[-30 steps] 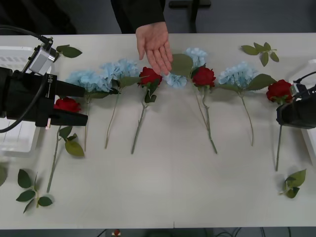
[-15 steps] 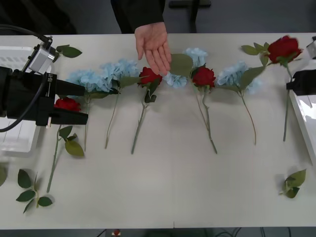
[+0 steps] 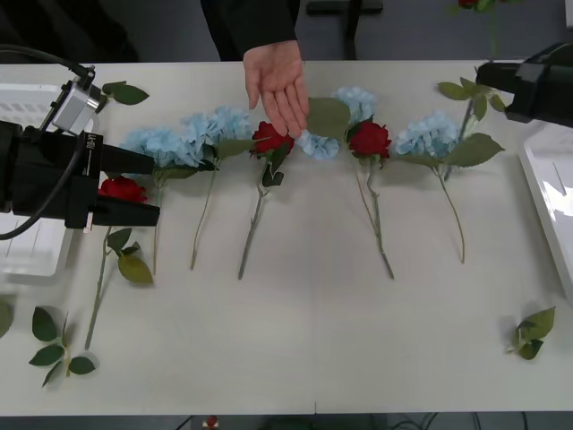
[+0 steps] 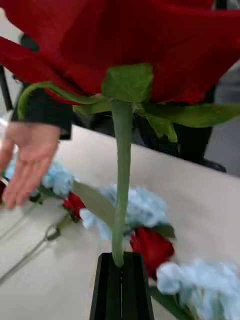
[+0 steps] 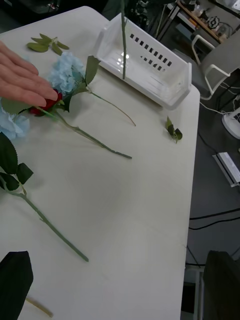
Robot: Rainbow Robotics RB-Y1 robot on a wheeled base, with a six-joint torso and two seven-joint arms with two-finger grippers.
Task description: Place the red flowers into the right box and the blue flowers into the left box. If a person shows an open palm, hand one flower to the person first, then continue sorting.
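Gripping a red flower (image 4: 125,55) by its stem, your right gripper (image 4: 121,280) sat raised at the far right of the tabletop (image 3: 313,331), its black fingers (image 4: 107,287) shut tight on the green stalk with the bloom standing upright above them. In the front view that flower's head (image 3: 467,4) poked in at the top edge, its stem hanging down past the gripper body. A person's hand (image 3: 279,82) reached over the far edge, palm open, above the row of flowers. Still on the tabletop lay blue flowers (image 3: 188,139) and red ones, including a red flower (image 3: 370,140) in the middle of the row. Your left gripper (image 3: 134,188) hovered at the left side with its fingers (image 5: 14,285) spread apart, high above the tabletop. The right box (image 5: 145,62) stood at the right edge; the left box (image 3: 31,251) sat beneath your left arm.
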